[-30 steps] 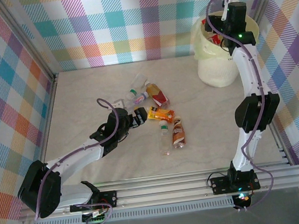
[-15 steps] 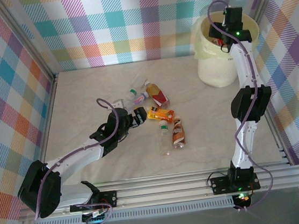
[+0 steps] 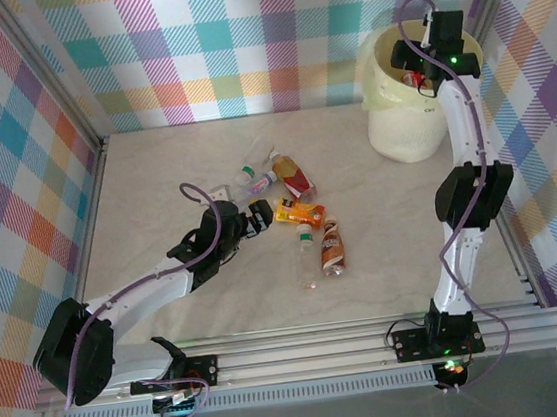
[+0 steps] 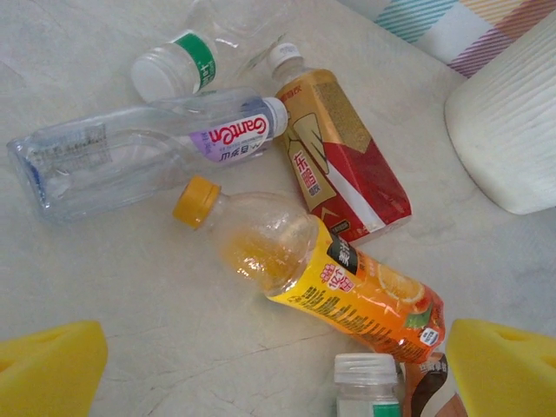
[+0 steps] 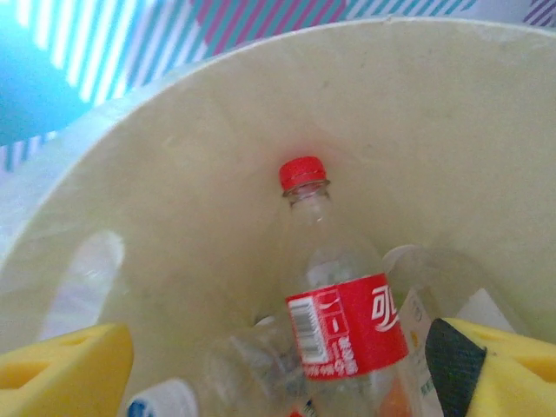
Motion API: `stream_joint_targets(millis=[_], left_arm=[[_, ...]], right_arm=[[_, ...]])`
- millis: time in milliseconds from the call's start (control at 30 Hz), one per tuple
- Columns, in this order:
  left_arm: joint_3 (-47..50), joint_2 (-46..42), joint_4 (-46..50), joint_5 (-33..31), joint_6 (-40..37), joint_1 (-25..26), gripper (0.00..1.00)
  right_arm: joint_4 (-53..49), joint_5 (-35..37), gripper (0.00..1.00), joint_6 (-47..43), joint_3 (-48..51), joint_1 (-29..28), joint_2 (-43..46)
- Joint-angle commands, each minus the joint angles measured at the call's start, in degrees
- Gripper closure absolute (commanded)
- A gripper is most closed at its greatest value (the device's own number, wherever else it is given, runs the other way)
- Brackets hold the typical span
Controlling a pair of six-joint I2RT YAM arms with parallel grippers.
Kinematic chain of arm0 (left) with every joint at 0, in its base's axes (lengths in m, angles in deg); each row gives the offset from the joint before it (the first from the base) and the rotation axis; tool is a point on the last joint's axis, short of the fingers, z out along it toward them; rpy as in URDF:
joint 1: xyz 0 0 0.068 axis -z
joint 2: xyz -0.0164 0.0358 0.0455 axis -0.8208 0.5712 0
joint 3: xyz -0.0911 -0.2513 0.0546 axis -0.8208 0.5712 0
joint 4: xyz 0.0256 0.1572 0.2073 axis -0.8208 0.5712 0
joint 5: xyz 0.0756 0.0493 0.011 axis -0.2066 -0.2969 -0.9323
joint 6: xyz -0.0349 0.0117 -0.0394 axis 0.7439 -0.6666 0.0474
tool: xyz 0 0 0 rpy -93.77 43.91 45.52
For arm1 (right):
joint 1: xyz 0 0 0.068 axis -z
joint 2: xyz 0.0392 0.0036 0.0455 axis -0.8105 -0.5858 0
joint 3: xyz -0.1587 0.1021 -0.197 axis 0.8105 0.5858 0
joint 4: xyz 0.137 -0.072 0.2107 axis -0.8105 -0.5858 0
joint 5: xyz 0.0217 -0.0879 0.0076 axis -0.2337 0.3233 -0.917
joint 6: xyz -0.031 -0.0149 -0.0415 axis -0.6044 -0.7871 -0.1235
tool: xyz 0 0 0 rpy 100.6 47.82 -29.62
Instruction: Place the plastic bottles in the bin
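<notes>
- Bin [image 3: 406, 134] stands at the far right of the table [image 3: 155, 182], well apart from the loose bottles mid-table.
- Right gripper [image 5: 278, 369] hangs over the bin mouth. Its pincer is released, yellow pads [image 5: 61, 365] spread wide with nothing between them.
- Below it, a red-capped cola bottle [image 5: 343, 300] leans neck-up against the bin's inner wall, with other clear bottles heaped beside it. Judgement: the drop-off here is done.
- Left gripper [image 4: 274, 369] hovers well above the table at the near left edge of the cluster, pincer likewise released and empty.
- It is likely posed this way to straddle the orange juice bottle [image 4: 347, 291], which lies on its side just ahead, yellow cap pointing left.
- Touching that bottle: a red-labelled tea bottle [image 4: 334, 156] on the far side and a white-capped bottle [image 4: 365, 378] at its near end. Crowding probably explains the wide spread.
- A clear purple-labelled bottle [image 4: 139, 152] and a green-labelled one [image 4: 178, 65] lie farther left.
- A brown bottle [image 3: 332, 248] lies nearer.
</notes>
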Motion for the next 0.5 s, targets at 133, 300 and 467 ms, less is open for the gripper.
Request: stream_joint_targets(millis=[133, 300, 467], left_arm=[[-4.21, 1.42, 7.05, 2.30, 4.06, 0.93, 0.00], [-8.91, 5.41, 17.42, 3.59, 8.46, 3.83, 0.00], [-13.71, 8.56, 26.01, -4.29, 8.36, 13.05, 0.00]], right_arm=[[5.59, -6.70, 0.06, -0.49, 10.36, -0.29, 13.40], [12.27, -11.56, 0.00, 1.52, 25.38, -0.41, 23.16], [20.45, -18.86, 0.00, 5.00, 41.08, -0.76, 33.22]])
